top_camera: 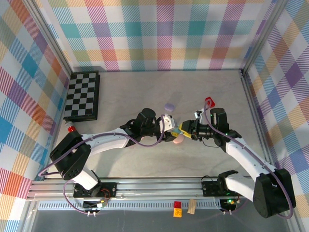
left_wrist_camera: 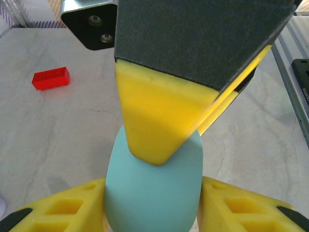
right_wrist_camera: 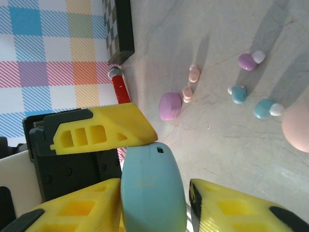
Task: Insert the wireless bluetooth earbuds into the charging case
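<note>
A pale grey, faintly marbled worktop (top_camera: 145, 92) lies under soft, even light that casts weak shadows. Pastel plaid walls (top_camera: 159, 34) in pink, teal, yellow and purple close it in on three sides, framed by what look like aluminium corner posts (top_camera: 54, 43). A metal rail (top_camera: 154, 186) runs along the near edge.

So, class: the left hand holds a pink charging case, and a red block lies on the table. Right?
No: the charging case in the left hand is pale blue, not pink, as the left wrist view shows. The red block does lie on the table.
</note>
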### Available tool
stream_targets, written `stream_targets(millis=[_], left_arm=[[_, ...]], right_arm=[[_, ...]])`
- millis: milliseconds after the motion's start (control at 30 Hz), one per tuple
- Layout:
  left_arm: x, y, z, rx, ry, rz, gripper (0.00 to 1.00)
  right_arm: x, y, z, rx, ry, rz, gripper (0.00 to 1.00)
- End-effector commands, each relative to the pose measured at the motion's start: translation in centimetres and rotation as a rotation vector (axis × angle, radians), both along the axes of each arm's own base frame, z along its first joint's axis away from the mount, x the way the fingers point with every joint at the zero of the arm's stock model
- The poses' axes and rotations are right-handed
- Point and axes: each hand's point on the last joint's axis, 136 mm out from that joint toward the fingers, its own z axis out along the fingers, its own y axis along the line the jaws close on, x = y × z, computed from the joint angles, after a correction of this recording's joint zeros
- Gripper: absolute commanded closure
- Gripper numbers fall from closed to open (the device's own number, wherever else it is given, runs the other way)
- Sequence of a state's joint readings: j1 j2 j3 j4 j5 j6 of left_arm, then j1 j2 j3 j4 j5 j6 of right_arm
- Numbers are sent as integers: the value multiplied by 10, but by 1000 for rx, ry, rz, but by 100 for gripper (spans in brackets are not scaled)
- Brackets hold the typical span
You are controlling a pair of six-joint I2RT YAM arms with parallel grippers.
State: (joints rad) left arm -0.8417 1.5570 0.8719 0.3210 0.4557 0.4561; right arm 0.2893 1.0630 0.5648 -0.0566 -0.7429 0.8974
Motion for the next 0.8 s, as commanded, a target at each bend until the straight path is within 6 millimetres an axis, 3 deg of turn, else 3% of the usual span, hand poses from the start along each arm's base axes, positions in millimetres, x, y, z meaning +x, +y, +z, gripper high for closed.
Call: stream_targets(millis=[0,333,567,667,767], left_arm=[[0,2,19,-52,-31,-7,54],[1,1,23,-64,-31,-7,54],[7,9,50,-244,12,24,17],[4,13,66,-332,21,-4,8],[1,16,88,-431,13,-15,4]], right_arm=[[1,-1,12,-12,-41,-3,58],[1,2,21,16,-57,8,78],[6,-1,47,82,-118,-11,82],[8,-5,71,170,-156,-23,83],[8,-7,91,251,-162,-33,85]])
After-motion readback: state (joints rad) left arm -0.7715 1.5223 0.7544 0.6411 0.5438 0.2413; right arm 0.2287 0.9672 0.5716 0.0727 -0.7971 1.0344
